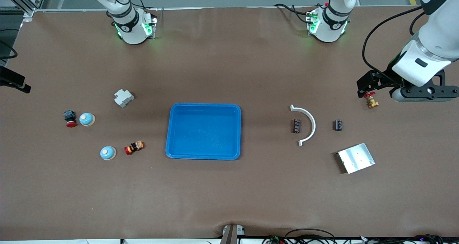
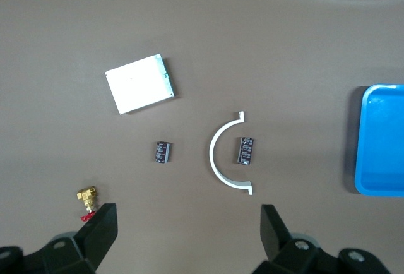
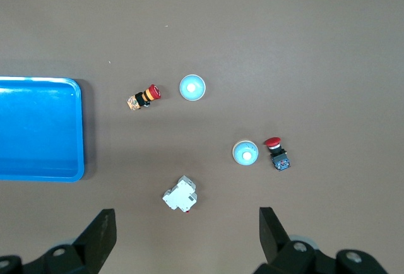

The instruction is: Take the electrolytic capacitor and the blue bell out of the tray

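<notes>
Empty tray [image 1: 203, 131] mid-frame; left end effector [image 2: 186, 220] released near capacitors [image 2: 163, 151], right end effector [image 3: 186, 223] released near bells [image 3: 192, 88]; both held clear of removed parts

The tray [image 1: 203, 131] sits mid-counter; two bells [image 1: 86, 119] [image 1: 108, 153] lie toward the right arm's end; two capacitors [image 1: 297, 125] [image 1: 337, 125] flank a curved bracket [image 1: 307, 123] toward the left arm's end, a plate [image 1: 356, 158] nearer the front camera.
</notes>
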Tool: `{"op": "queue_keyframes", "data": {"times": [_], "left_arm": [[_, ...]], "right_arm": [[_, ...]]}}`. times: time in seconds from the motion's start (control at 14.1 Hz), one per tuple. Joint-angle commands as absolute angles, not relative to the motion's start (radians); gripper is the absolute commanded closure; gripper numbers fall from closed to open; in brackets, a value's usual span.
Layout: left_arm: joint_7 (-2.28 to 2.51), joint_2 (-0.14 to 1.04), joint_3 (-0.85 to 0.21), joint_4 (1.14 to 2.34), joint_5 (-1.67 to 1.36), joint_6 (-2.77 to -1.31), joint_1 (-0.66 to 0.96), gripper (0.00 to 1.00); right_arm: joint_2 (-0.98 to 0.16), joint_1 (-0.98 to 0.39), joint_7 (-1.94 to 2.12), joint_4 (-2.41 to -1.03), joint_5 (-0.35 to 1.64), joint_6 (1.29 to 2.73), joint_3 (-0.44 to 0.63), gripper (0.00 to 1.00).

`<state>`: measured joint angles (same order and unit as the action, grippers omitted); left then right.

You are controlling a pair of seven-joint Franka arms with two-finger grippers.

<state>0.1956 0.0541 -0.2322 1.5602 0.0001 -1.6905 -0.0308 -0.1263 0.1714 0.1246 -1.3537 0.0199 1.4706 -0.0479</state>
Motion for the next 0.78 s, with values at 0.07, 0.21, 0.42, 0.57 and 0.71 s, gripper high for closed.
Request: {"op": "queue_keyframes", "data": {"times": [0.07, 0.21, 0.42, 0.57, 0.71], "left_arm": [[0.17, 0.041, -0.233, 1.581, -0.018, -1.694, -0.04, 0.0], [0.17, 0.04, -0.233, 1.583, -0.018, -1.694, -0.04, 0.0], [0.169, 0.037, -0.233, 1.595, -0.017, -1.694, -0.04, 0.0], [0.169, 0.035, -0.233, 1.598, -0.018, -1.694, -0.04, 0.0], [0.17, 0.031, -0.233, 1.598, -0.018, -1.692, -0.038, 0.0]], "right_arm": [[-0.11, 0.184, 0.135, -1.358, 0.031, 1.466, -0.061, 0.0], [-0.11, 0.184, 0.135, -1.358, 0.031, 1.468, -0.061, 0.0], [-0.113, 0.184, 0.135, -1.358, 0.029, 1.471, -0.061, 0.0], [-0.114, 0.184, 0.135, -1.358, 0.029, 1.471, -0.061, 0.0], [-0.114, 0.18, 0.135, -1.358, 0.031, 1.471, -0.061, 0.0]]}}
